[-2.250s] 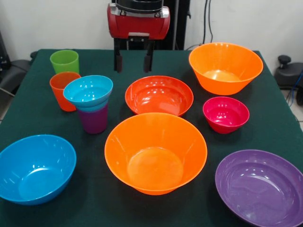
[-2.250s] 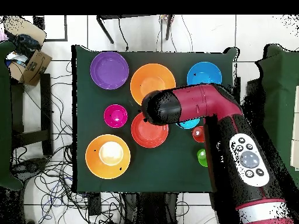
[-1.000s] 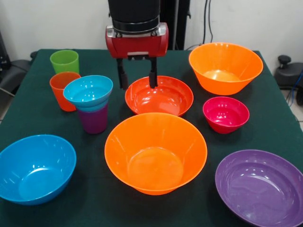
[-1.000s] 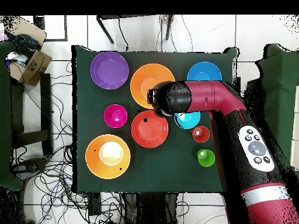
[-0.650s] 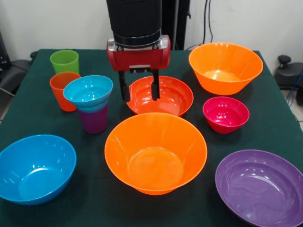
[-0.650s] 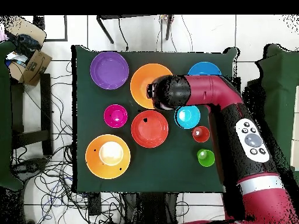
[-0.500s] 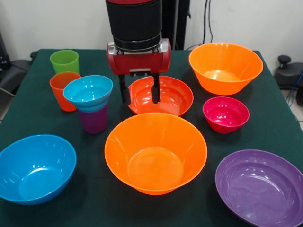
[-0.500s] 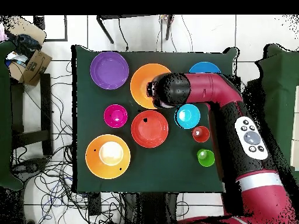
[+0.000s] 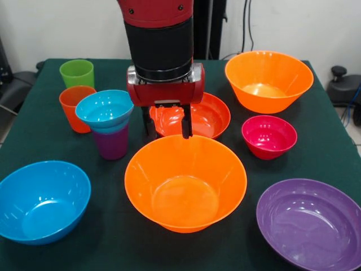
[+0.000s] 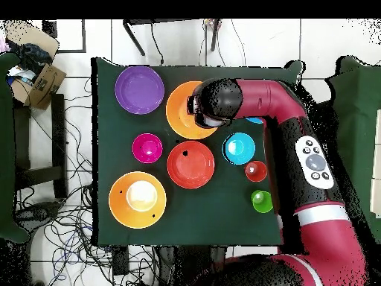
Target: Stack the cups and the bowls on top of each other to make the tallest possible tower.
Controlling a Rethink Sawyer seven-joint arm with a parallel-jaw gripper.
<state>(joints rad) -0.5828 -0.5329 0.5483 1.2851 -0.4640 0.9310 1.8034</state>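
Black end effector (image 9: pixel 167 127) spread open, empty, at near orange bowl's (image 9: pixel 185 182) back rim

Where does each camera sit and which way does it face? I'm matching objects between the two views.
Front view: raised across the table, looking down at a slant, facing the arm, whose tool hangs open at the far rim of the near large orange bowl.
Overhead view: above the table, looking straight down; the arm reaches up from the bottom edge and hides the tool.
Shared: the same orange bowl, the purple bowl and the magenta bowl, turned half round between views.
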